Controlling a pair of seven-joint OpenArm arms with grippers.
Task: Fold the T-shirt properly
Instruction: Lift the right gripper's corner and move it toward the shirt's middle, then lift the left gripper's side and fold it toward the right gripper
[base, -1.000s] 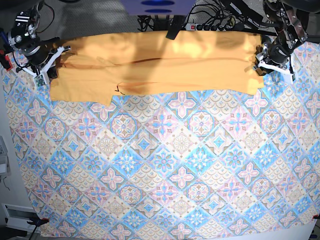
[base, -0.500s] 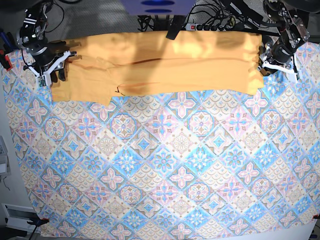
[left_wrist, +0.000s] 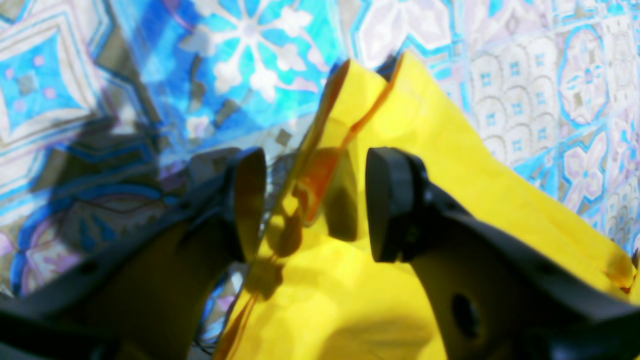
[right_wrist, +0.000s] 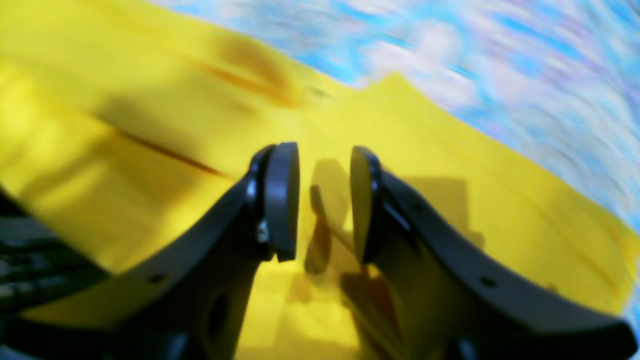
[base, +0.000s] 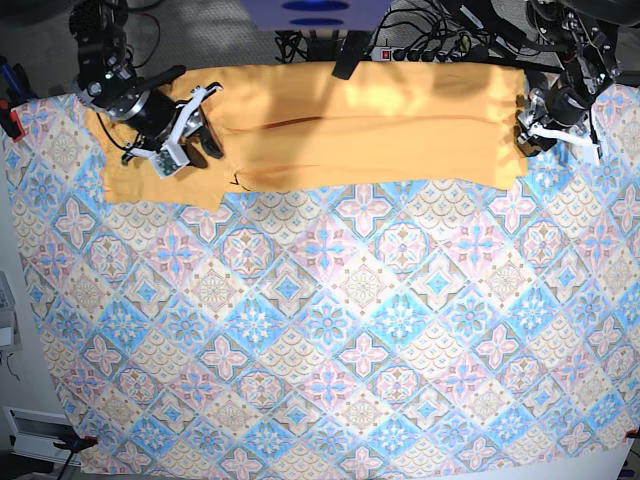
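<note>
In the base view, the T-shirt (base: 340, 125) lies folded into a long band across the upper part of the frame, on the tile-patterned cloth (base: 330, 330). The right gripper (base: 190, 135) sits over the shirt's upper-left end; the left gripper (base: 528, 128) is at its right edge.

In the left wrist view, the left gripper (left_wrist: 312, 205) has its jaws parted, a raised fold of the T-shirt (left_wrist: 450, 165) standing loose between them at frame centre, patterned cloth (left_wrist: 150, 65) above.

In the right wrist view, which is blurred, the right gripper (right_wrist: 324, 200) shows a narrow gap, jaws apart above the T-shirt (right_wrist: 150, 100), gripping nothing.
</note>
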